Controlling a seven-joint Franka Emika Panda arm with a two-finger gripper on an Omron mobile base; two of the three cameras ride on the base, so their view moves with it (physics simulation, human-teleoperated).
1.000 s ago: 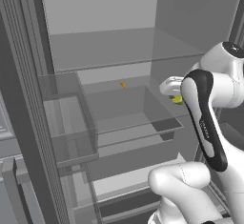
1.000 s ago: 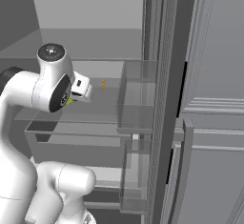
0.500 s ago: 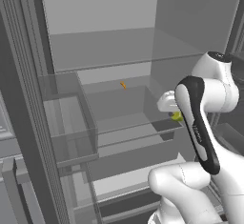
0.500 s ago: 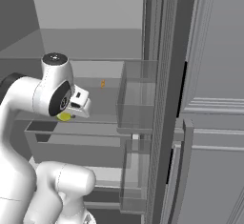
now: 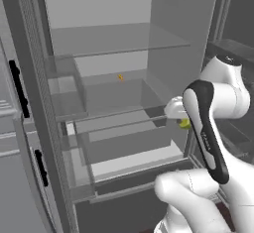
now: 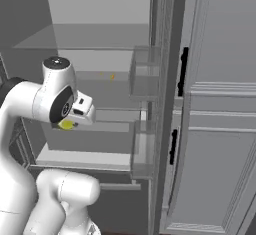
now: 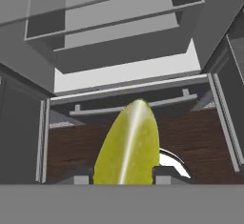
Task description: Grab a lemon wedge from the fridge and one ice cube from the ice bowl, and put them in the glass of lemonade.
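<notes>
My gripper [image 7: 122, 175] held the lemon wedge [image 7: 127, 144] tight. In the open fridge [image 5: 114, 43], an orange speck [image 5: 120, 77] sat at 12 o'clock.

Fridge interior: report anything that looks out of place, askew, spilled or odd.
Nothing is spilled or damaged. The fridge stands open with level shelves. One oddity: a tiny orange speck lies alone on a shelf deep inside. The lemon wedge sits between the claw tips, outside the shelves.
</notes>
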